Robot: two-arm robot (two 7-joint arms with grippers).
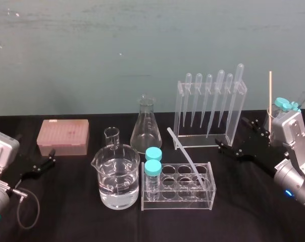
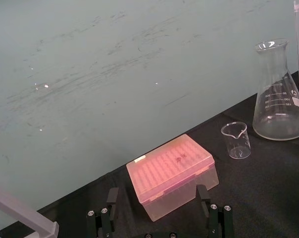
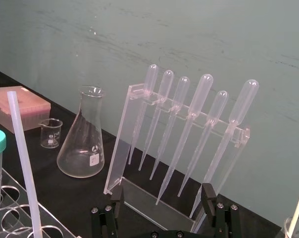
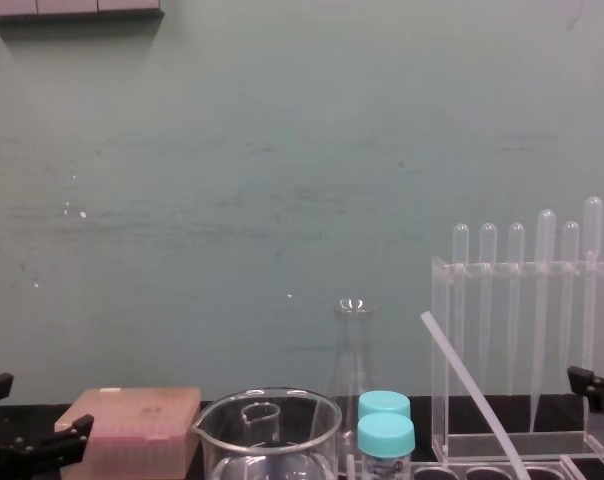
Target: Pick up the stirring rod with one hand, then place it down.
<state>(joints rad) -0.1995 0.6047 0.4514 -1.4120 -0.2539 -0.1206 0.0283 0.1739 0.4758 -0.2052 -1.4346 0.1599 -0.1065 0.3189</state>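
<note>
Jaws spread on left gripper (image 1: 43,162), set low, well left of tube rack (image 1: 176,203). Stirring rod (image 1: 183,149) leans in rack, lower end in a well, top tilted left. Right gripper (image 1: 236,135), behind-right of rack: jaws spread, empty.

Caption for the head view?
Rod leans in tube rack, right tool open by pipette rack, left tool open by pink box.
</note>
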